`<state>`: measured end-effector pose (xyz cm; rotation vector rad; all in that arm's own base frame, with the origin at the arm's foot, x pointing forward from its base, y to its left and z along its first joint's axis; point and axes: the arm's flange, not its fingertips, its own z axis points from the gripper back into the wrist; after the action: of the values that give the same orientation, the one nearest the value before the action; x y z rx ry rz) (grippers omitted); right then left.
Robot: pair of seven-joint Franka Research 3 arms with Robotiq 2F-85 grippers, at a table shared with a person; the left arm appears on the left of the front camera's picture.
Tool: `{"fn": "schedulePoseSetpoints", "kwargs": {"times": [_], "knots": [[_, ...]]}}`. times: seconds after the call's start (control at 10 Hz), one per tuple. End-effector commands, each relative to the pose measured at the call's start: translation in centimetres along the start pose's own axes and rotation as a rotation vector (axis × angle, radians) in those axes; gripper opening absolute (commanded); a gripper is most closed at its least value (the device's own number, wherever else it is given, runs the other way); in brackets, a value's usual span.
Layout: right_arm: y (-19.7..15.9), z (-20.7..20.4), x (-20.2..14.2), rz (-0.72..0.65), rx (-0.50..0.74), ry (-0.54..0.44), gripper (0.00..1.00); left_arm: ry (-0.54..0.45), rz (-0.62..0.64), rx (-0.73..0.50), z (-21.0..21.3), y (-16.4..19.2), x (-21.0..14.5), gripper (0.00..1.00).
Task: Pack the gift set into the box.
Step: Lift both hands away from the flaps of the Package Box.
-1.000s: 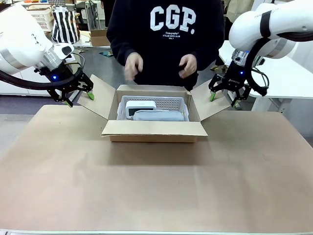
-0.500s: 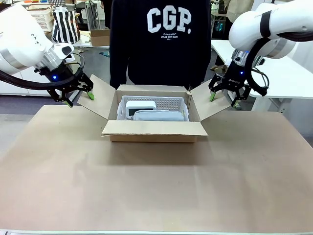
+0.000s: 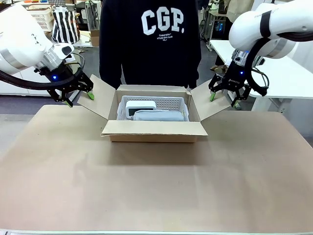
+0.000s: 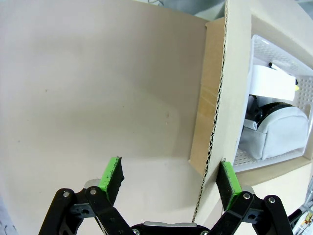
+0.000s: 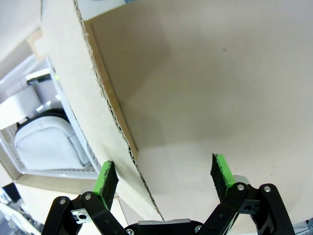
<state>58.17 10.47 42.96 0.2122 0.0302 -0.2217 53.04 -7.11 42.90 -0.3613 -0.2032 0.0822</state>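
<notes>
While the gift set (image 3: 154,113) lies inside the box (image 3: 154,131), its side flaps are straddled. The left gripper (image 3: 77,96) and right gripper (image 3: 224,100) are spread wide, nothing clamped.

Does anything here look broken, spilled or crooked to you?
Nothing stands out. The box sits square on the table, flaps spread, with the gift set lying neatly inside. The left gripper and right gripper are open at the side flaps.

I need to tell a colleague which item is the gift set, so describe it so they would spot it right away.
Start at the big open brown box mid-table. Inside sits a white perforated tray, and the gift set is that tray with the things in it. It holds a white rectangular device and, in front of that, a soft grey pouch, the only grey thing among brown and white.
</notes>
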Motion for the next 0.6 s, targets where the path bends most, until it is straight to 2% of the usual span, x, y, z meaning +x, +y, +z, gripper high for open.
{"fn": "schedulePoseSetpoints", "kwargs": {"times": [0.0,0.5], "knots": [[0.11,0.28,0.01,-0.012,-0.022,-0.005,1.0,-0.008,0.01,0.02,0.2,-0.12,-0.16,1.0],[0.0,0.0,0.0,0.0,0.0,0.0,1.0,0.0,0.0,0.0,0.0,0.0,0.0,1.0]]}}
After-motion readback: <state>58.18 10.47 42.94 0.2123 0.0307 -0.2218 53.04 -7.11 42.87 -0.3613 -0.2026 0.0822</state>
